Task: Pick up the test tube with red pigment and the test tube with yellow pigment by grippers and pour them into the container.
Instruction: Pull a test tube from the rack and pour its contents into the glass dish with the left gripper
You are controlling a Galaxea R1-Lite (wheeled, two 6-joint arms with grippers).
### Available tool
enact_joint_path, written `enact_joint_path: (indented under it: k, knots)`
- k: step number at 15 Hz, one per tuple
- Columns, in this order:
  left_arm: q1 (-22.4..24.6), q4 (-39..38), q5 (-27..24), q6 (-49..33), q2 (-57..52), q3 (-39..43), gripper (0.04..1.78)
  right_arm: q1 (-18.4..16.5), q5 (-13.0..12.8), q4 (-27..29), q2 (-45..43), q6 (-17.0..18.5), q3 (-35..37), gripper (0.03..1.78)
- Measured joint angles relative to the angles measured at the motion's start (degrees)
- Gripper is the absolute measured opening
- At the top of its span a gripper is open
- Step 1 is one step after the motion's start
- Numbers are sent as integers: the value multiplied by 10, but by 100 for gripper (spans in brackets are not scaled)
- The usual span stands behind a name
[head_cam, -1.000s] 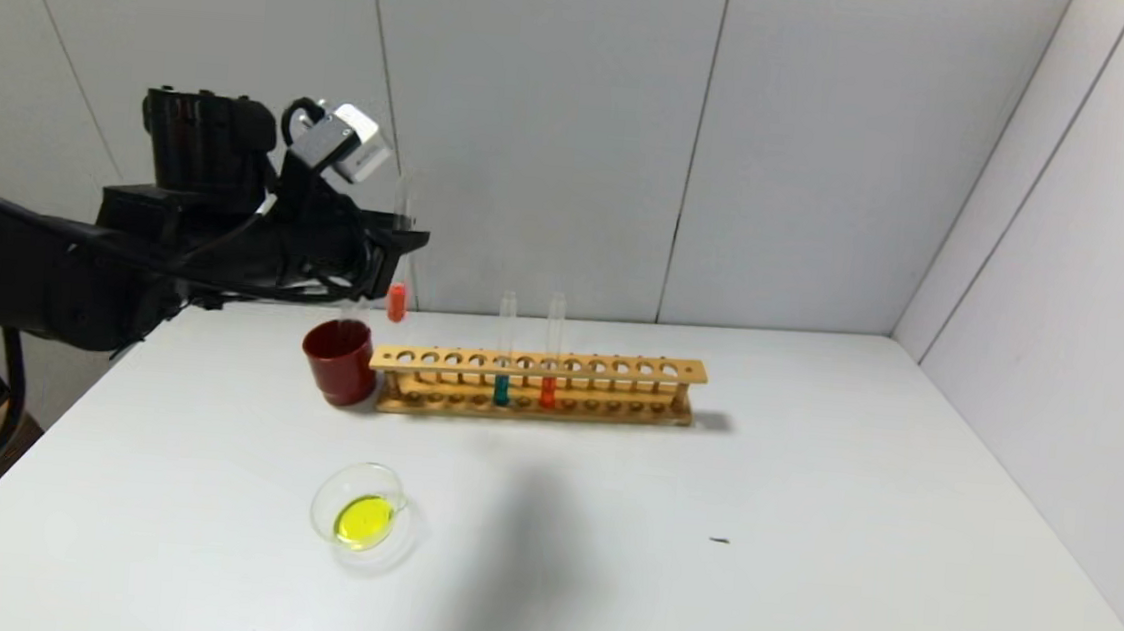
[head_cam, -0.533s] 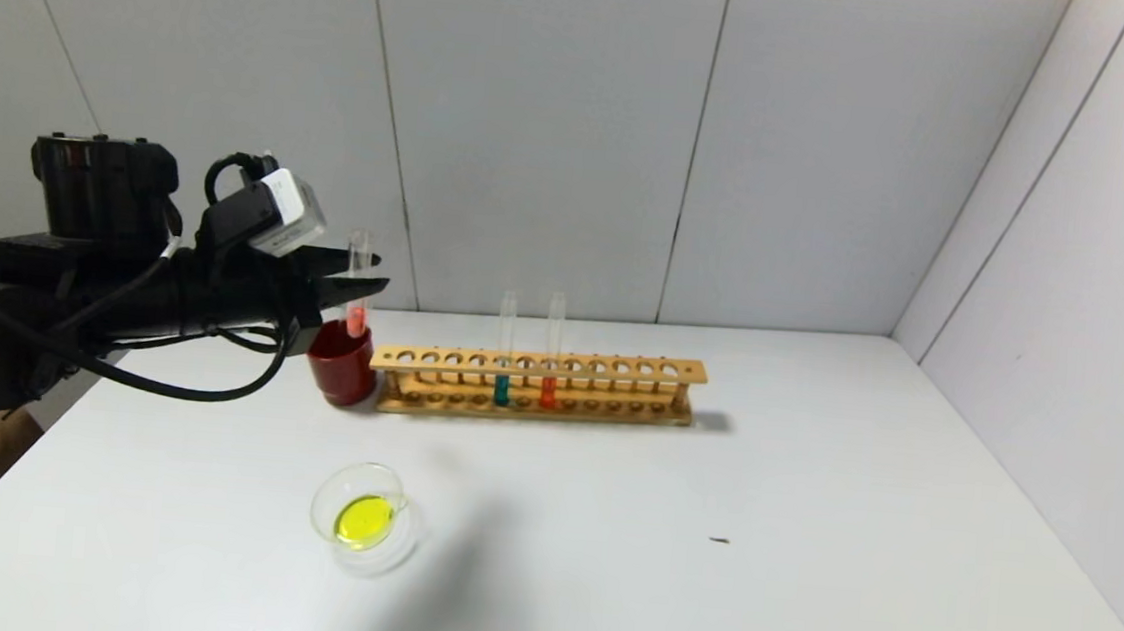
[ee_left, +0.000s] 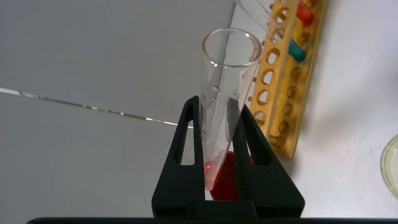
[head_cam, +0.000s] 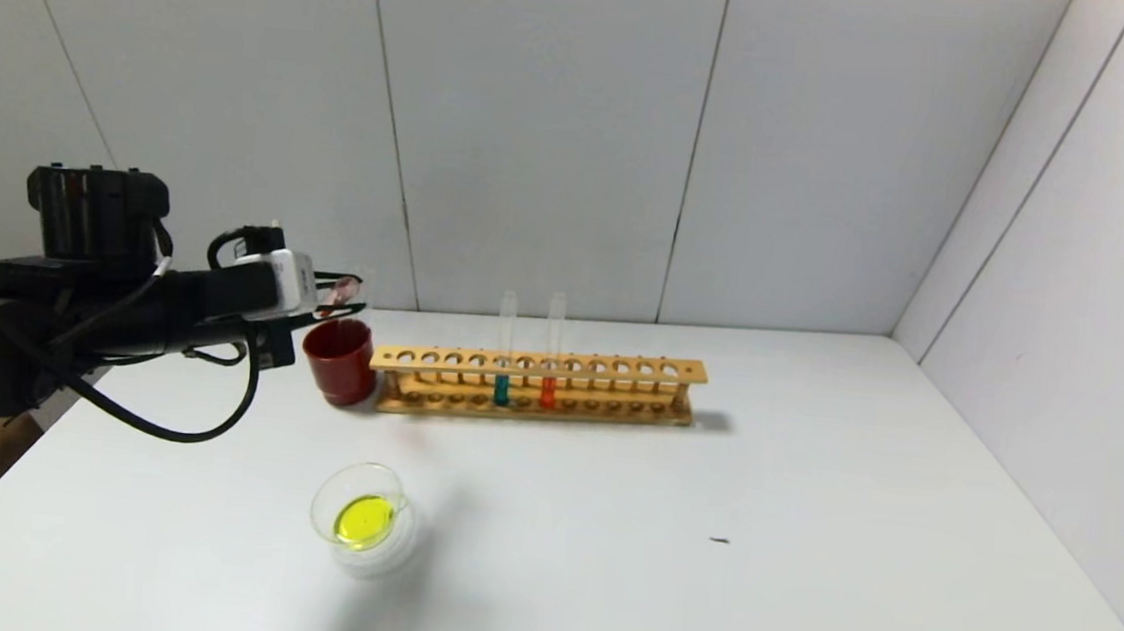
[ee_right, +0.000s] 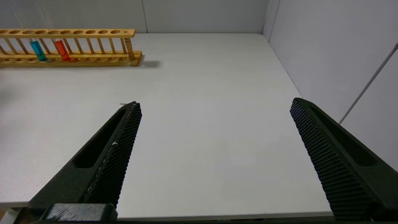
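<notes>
My left gripper [head_cam: 341, 296] hovers just above the back-left rim of the dark red cup [head_cam: 341, 360]. It is shut on the test tube with red pigment [ee_left: 217, 124], which is tilted; a little red liquid sits at its closed end [ee_left: 210, 177], deep between the fingers. The container [head_cam: 361, 515], a clear glass dish holding yellow liquid, stands on the table in front of the cup. The test tube with yellow pigment is out of view. My right gripper [ee_right: 216, 104] hangs open and empty over the table's near right edge.
A wooden rack [head_cam: 537, 382] stands right of the cup, with a teal tube [head_cam: 501, 388] and a red-orange tube [head_cam: 548, 390] upright in it. A small dark speck [head_cam: 720, 541] lies mid-table. Grey walls close in the back and right.
The left gripper dropped and moved left, from above the rack's left end to the red cup. The held tube went from upright to tilted.
</notes>
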Motion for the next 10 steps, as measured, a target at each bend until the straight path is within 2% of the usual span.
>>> enact_joint_path:
  k: [10]
  knots:
    - [35, 2, -31, 181, 18, 52, 31, 0, 0, 0, 0, 0, 0, 175]
